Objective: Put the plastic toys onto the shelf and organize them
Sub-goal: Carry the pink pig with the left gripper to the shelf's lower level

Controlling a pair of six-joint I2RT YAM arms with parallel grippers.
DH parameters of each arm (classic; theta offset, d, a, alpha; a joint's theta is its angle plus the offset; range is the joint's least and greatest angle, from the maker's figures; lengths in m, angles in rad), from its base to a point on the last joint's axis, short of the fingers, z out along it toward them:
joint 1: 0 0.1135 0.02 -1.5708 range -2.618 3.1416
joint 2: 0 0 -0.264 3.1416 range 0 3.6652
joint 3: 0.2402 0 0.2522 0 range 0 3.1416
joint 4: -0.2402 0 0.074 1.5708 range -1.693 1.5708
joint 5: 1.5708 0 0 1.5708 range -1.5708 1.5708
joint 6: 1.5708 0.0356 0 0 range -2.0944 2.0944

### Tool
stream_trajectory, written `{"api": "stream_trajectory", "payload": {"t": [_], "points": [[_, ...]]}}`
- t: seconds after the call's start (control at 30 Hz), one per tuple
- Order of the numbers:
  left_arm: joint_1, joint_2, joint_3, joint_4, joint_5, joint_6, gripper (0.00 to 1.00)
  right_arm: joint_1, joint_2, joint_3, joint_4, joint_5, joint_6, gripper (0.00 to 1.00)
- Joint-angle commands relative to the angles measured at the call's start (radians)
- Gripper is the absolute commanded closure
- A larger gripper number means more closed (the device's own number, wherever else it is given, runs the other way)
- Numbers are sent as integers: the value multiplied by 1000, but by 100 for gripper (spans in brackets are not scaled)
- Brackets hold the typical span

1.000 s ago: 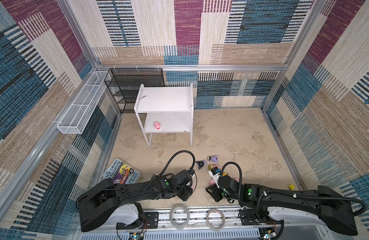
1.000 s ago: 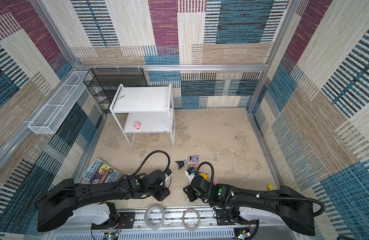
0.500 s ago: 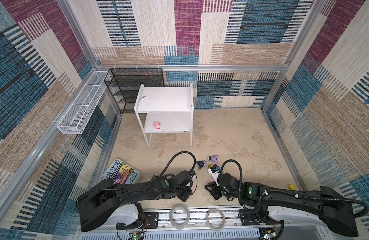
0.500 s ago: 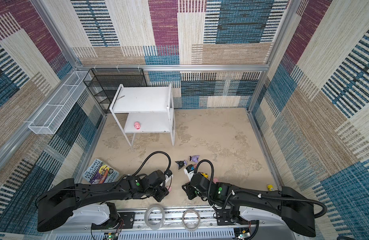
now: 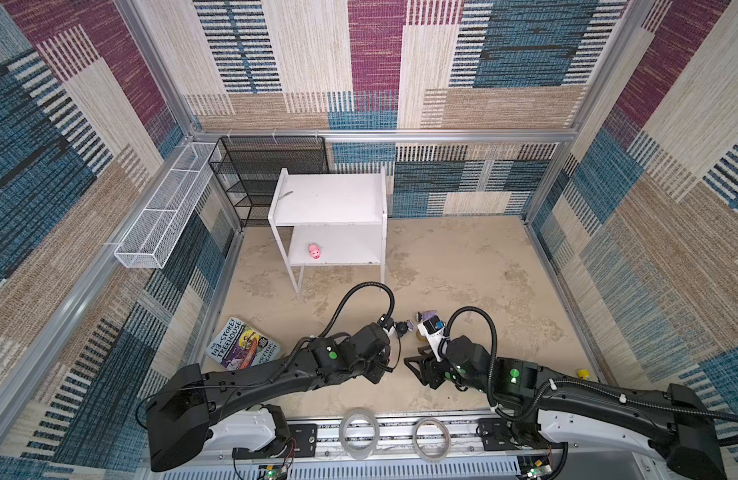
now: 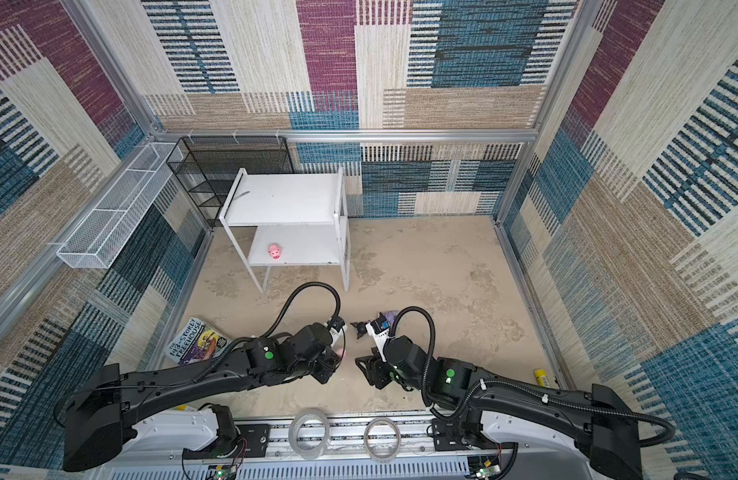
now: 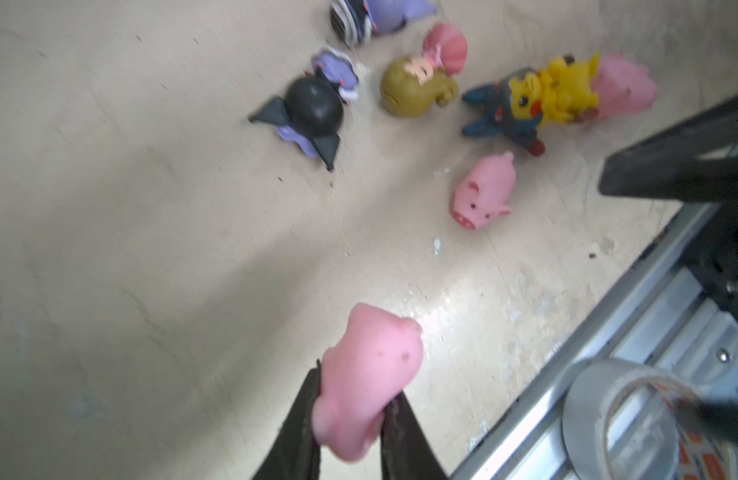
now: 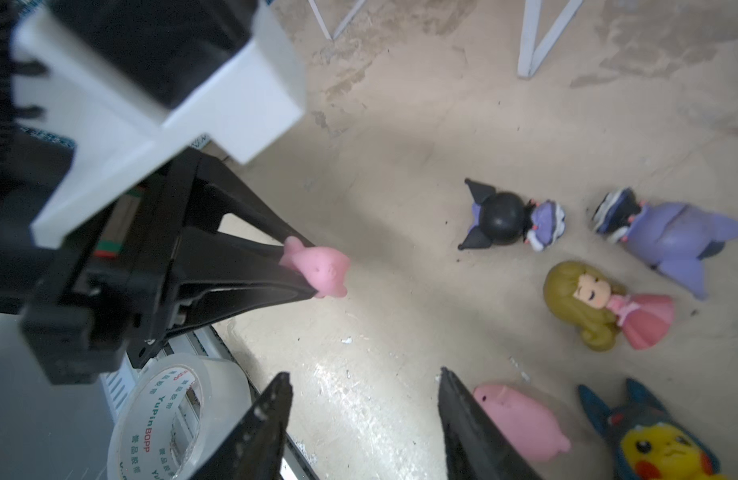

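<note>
Nearest, by the front rail at 6 o'clock, the left gripper (image 7: 355, 399) is clamped on a pink pig (image 7: 371, 365). Facing it, the right gripper (image 8: 363, 374) gapes wide and holds nothing. Just beyond, toward 1 o'clock, a loose pig (image 8: 521, 419), a yellow blue-hooded figure (image 8: 658, 449), a blond doll (image 8: 600, 303) and two black-and-purple figures (image 8: 508, 220) lie on the sandy floor. Far off at 11 o'clock, the white shelf (image 5: 330, 199) carries a lone pig (image 5: 314, 251) on its lower board.
</note>
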Motion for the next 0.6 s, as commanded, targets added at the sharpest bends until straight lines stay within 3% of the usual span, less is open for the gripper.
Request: {"api": "stream_trajectory", "payload": {"t": [0.0, 0.33, 0.57], "points": [[39, 10, 55, -71, -89, -14, 76, 0, -25, 35, -34, 63, -73, 28], [245, 23, 157, 37, -124, -35, 77, 0, -92, 62, -85, 98, -112, 8], [333, 43, 220, 107, -230, -109, 78, 0, -100, 60, -84, 110, -127, 5]]}}
